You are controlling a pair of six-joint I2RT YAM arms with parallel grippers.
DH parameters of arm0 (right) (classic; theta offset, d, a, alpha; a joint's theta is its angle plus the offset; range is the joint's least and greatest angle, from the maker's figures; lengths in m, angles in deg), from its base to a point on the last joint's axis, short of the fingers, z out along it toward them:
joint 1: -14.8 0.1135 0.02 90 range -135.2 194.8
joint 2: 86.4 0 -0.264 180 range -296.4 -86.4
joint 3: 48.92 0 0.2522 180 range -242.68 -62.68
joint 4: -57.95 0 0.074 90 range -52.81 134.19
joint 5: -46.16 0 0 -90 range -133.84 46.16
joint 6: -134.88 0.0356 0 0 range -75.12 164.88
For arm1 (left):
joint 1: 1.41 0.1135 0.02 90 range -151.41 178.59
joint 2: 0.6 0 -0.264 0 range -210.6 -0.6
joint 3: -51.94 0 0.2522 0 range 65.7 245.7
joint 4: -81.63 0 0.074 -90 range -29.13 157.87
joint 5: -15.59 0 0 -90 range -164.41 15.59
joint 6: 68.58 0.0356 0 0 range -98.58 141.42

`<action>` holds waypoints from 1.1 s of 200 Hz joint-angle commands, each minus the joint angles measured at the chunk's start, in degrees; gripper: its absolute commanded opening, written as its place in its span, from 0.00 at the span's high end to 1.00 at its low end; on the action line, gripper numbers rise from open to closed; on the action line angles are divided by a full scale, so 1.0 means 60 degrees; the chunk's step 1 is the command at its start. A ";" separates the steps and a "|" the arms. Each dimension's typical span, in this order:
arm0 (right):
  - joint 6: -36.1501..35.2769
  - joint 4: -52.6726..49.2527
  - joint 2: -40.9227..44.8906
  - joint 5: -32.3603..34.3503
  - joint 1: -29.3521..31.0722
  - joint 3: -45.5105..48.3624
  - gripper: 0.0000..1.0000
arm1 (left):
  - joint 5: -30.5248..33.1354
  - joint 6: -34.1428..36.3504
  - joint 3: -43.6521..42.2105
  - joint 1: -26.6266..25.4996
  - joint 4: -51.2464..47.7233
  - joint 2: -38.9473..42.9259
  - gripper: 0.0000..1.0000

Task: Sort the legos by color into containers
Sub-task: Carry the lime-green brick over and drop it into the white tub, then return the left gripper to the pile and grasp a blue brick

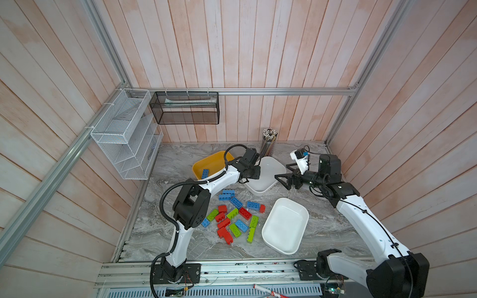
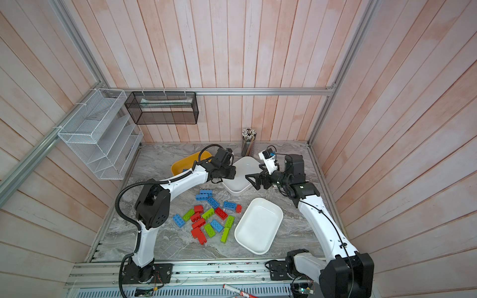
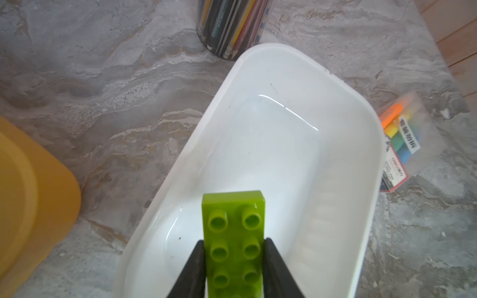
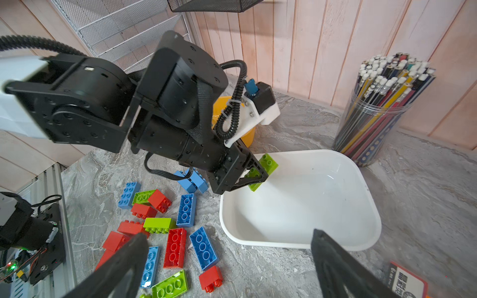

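Left wrist: "deli" marker pack (image 3: 402, 144) (beside white tub (image 3: 356, 144)).

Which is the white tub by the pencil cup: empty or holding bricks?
Empty: the white tub has a bare floor in the left wrist view. The lime green brick hangs above it, clamped in the left claw.

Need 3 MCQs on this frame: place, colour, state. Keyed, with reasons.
1. The brick in the yellow tub is: A) red B) green C) blue
2. The left gripper holds its green brick over: A) the far white tub B) the yellow tub C) no tub at all
3. The right gripper is: A) shut on the green brick B) open, empty C) shut on the yellow tub
1 C: blue in a top view. 2 A: that tub lies below it in the left wrist view. 3 B: fingers wide apart, nothing between.
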 commanded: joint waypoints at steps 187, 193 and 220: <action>-0.0303 -0.0769 0.0451 -0.1161 -0.0166 0.0308 0.02 | 0.1838 -0.2035 -0.6076 0.1007 -0.3589 0.7282 0.09; -0.0294 -0.0769 0.0438 -0.1198 -0.0133 0.0323 0.02 | 0.1877 -0.2424 -0.6451 0.1211 -0.3721 0.7601 0.09; -0.0223 -0.0647 0.0401 -0.1294 0.0131 0.0413 0.02 | 0.1784 -0.4032 -0.7816 0.1835 -0.3882 0.8789 0.09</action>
